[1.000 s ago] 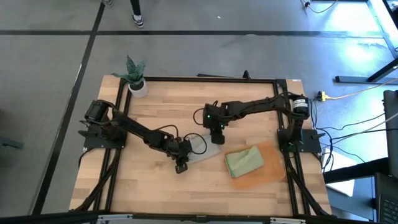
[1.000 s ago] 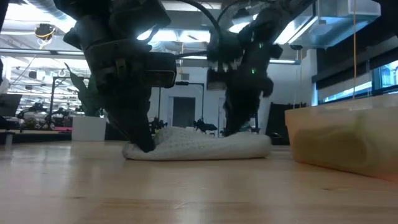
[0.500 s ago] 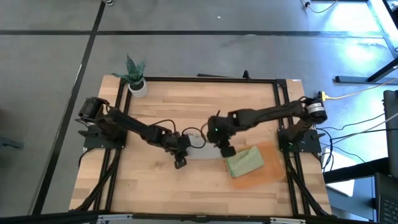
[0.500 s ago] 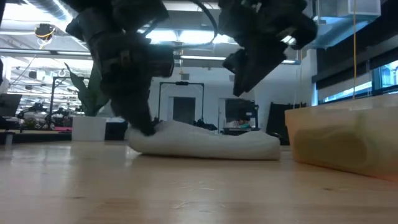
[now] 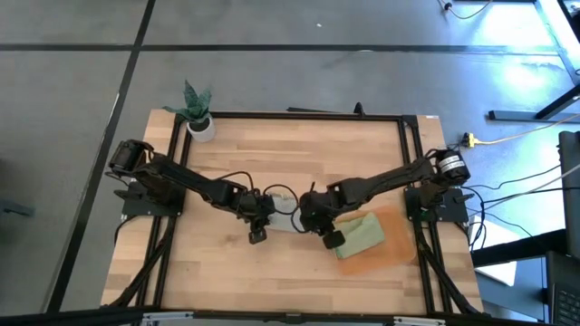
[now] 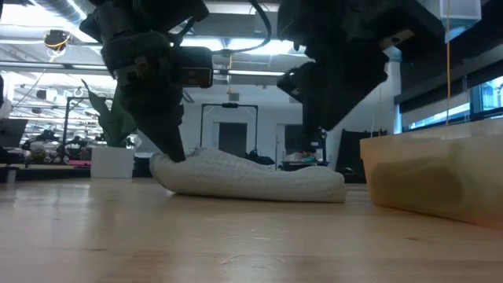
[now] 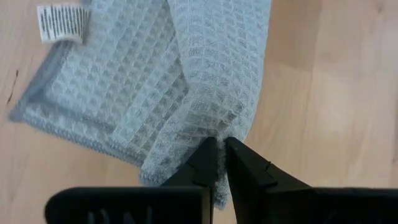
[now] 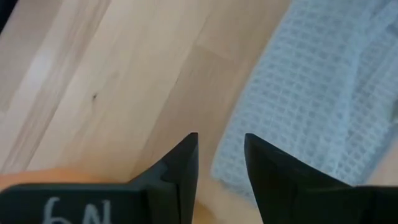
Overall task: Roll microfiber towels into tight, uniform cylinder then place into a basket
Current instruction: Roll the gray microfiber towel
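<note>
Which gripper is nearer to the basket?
Right. The right gripper hovers open at the basket edge, beside the green towel; the left gripper pinches the grey towel mid-table, farther away.

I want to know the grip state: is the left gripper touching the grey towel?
Touching. In the left wrist view the left gripper is pinched shut on the edge of the grey towel, cloth between the fingers.
</note>
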